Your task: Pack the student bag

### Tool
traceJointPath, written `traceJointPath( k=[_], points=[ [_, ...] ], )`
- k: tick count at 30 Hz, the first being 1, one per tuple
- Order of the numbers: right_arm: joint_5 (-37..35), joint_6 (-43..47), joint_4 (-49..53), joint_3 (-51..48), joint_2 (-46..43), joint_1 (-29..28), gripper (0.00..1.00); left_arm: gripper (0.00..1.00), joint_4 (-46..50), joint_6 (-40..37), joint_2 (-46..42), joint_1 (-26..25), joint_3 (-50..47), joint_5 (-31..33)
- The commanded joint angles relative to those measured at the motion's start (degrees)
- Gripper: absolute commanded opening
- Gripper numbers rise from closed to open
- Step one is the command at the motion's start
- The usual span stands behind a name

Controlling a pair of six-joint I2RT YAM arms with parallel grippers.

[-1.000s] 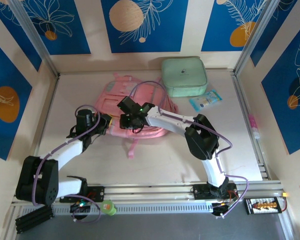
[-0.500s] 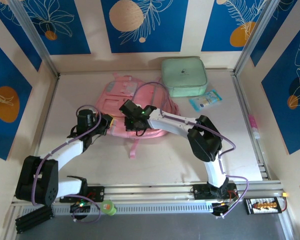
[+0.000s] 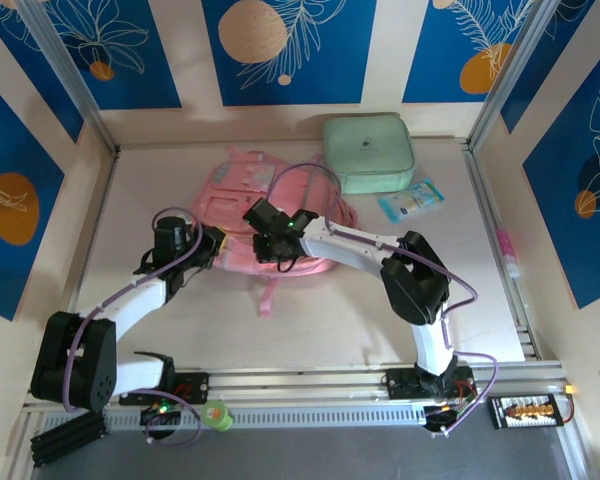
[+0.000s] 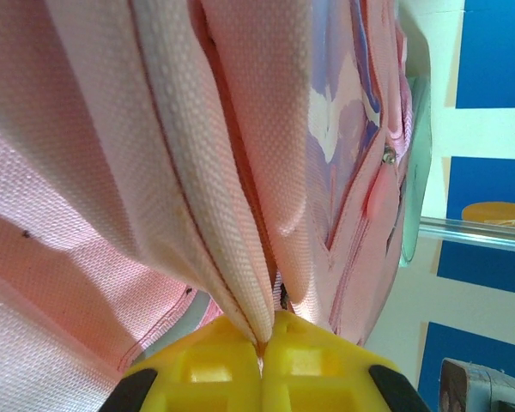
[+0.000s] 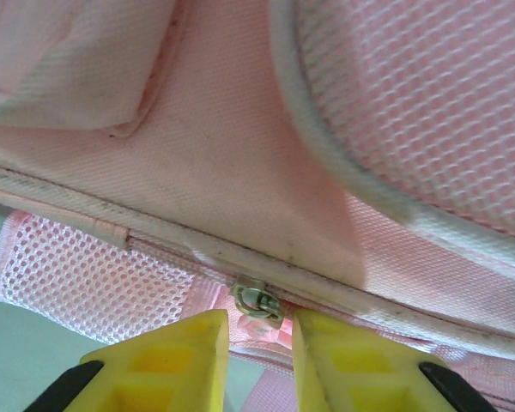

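Observation:
The pink student bag point(image 3: 242, 195) lies flat on the table's middle, straps toward the arms. My left gripper point(image 3: 211, 249) is at the bag's near left edge; in the left wrist view its yellow fingers point(image 4: 206, 369) are shut on a fold of pink bag fabric point(image 4: 240, 215). My right gripper point(image 3: 268, 243) sits over the bag's near edge. In the right wrist view it point(image 5: 259, 335) is open, a small metal zipper slider point(image 5: 256, 300) just ahead of the gap between the fingers, on the zipper line above pink mesh point(image 5: 77, 275). The fingers do not touch the slider.
A mint-green zip case point(image 3: 368, 153) lies behind the bag at the back right. A blue-and-white packet point(image 3: 412, 198) is to its right front. A thin pink item point(image 3: 505, 250) rests by the right rail. A bag strap point(image 3: 265, 295) trails toward the near edge.
The right gripper has shifted slightly to the right along the bag's near edge. The left gripper has stayed in place, holding the fabric.

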State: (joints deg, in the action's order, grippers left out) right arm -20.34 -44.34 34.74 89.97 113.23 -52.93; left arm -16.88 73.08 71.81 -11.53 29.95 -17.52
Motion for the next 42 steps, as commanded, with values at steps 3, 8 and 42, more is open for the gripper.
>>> traceJointPath(
  k=[3, 8, 42],
  points=[
    [0.4, 1.8, 1.9, 1.8, 1.9, -0.4, 0.27, 0.0, -1.9, -2.1, 0.0, -0.2, 3.2, -0.9],
    [-0.9, 1.6, 4.0, 4.1, 3.9, -0.5, 0.28, 0.0, -2.1, -2.1, 0.1, -0.2, 3.1, -0.9],
    [-3.4, 4.6, 0.8, -7.7, -8.0, 0.2, 0.29, 0.0, -3.1, -2.2, 2.2, 4.2, -0.2, -1.4]
  ],
)
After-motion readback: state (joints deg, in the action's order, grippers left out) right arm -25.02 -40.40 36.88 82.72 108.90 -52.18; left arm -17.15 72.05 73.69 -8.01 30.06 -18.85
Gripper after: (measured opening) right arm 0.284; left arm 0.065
